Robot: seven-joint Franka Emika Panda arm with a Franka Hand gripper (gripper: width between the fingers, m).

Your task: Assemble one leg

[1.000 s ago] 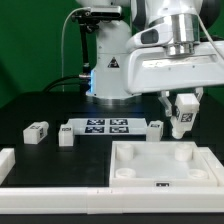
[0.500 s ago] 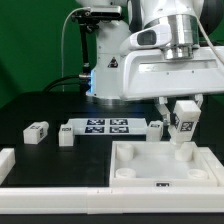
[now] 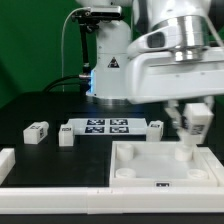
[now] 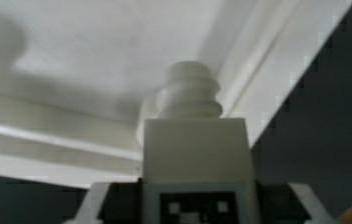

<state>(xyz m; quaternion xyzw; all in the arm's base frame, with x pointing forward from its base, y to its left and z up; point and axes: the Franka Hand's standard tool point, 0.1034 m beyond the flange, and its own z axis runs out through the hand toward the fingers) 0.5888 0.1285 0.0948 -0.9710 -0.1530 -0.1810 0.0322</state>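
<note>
Wrist view alone: leg (image 4: 194, 140), ridged tip.

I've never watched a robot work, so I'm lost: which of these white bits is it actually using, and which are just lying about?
In use:
- tool, shut on one leg
- panel, whose corner socket lies just under that leg

Lying about:
- spare legs on the table
- marker board
</note>
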